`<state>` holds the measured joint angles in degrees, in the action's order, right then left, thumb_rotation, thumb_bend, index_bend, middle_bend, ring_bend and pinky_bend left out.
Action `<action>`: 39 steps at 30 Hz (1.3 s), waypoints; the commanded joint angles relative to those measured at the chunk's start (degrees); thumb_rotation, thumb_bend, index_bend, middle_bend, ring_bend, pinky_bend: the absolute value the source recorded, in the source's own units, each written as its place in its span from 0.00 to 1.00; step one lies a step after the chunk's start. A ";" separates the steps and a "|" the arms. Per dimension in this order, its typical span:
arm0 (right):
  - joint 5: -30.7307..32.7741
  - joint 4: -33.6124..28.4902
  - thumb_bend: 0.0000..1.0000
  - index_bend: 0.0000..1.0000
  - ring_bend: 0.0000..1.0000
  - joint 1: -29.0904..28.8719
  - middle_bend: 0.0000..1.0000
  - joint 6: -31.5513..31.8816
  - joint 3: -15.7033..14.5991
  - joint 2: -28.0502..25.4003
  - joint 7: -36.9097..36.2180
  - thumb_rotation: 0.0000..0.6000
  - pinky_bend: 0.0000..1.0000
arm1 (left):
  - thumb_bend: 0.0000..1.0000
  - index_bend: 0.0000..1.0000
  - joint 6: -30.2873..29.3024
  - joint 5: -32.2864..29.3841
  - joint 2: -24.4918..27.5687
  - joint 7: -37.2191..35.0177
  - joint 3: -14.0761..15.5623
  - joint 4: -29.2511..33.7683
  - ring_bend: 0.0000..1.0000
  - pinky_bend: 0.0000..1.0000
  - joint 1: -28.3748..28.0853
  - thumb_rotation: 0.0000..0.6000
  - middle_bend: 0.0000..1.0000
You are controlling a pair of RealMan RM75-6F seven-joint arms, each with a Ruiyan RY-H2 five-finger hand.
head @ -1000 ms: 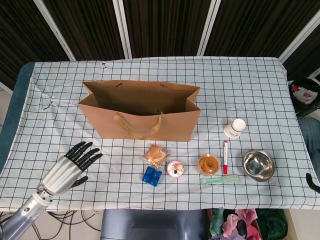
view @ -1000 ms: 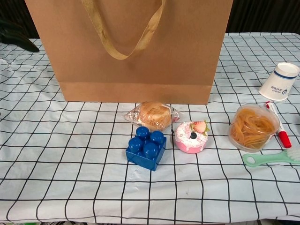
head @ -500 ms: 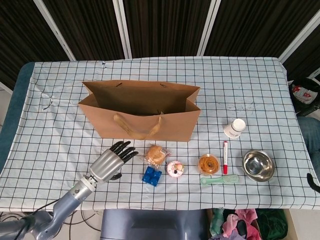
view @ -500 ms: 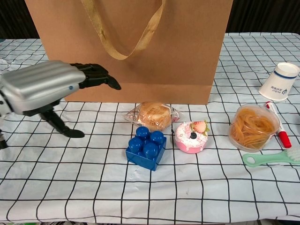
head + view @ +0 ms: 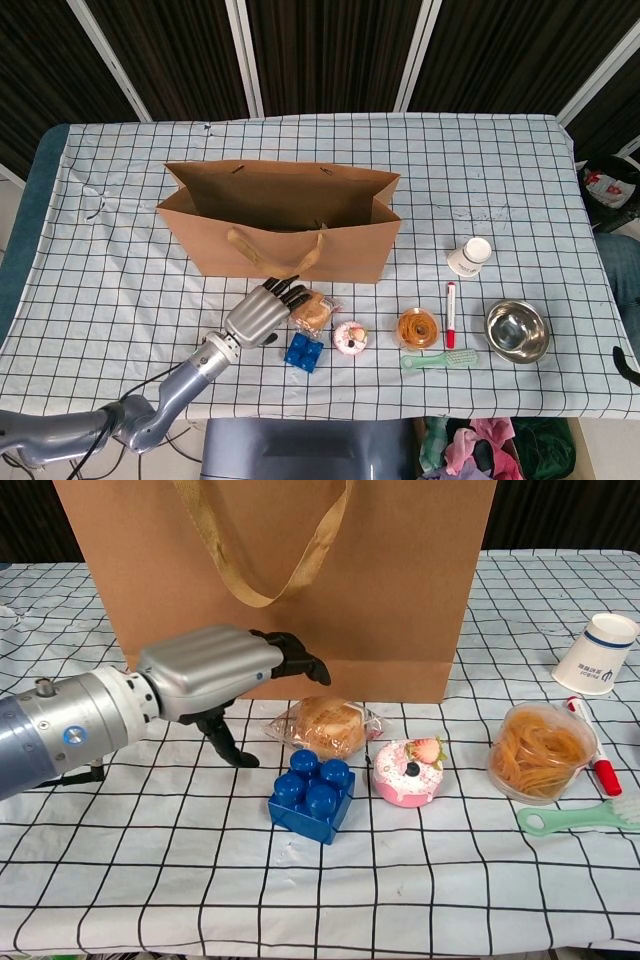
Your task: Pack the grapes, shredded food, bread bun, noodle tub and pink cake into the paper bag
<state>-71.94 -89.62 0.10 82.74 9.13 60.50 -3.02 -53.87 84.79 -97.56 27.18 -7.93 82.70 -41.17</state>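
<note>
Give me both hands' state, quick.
Left hand: open, holding nothing, fingers spread above the clear-wrapped round bread bun.
Right hand: fingertips just in view at the right edge.

Bare cloth lies open left of the left hand (image 5: 205, 670). To its right, the blue brick (image 5: 311, 794) sits just near of the bread bun (image 5: 322, 726), the paper bag (image 5: 300, 590) walling the far side.

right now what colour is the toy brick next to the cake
Blue; the toy brick beside the pink cake shows best in the chest view.
</note>
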 commanded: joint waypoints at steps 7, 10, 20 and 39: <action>-0.09 0.05 0.30 0.16 0.25 -0.02 0.11 -0.04 -0.04 0.01 -0.09 1.00 0.27 | 0.17 0.22 -1.78 2.96 -4.33 -3.39 1.11 -6.57 0.09 0.18 -1.90 1.00 0.21; 0.04 0.09 0.30 0.16 0.25 0.02 0.11 -0.06 0.03 -0.05 -0.28 1.00 0.27 | 0.18 0.22 -2.06 3.35 -5.37 -4.42 1.24 -8.15 0.09 0.19 -2.36 1.00 0.22; 0.14 0.36 0.30 0.16 0.25 0.04 0.11 -0.16 0.11 -0.12 -0.82 1.00 0.27 | 0.21 0.22 -2.54 3.98 -7.91 -4.94 1.01 -11.98 0.09 0.19 -4.05 1.00 0.22; 0.47 0.81 0.30 0.16 0.25 0.07 0.11 -0.49 0.26 -0.25 -1.54 1.00 0.27 | 0.31 0.25 -2.60 2.77 -10.97 -3.68 0.47 -16.73 0.17 0.26 -5.98 1.00 0.29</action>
<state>-71.48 -88.81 0.17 82.24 9.39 60.25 -4.56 -56.37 87.55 -108.48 23.39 -7.48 66.07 -47.14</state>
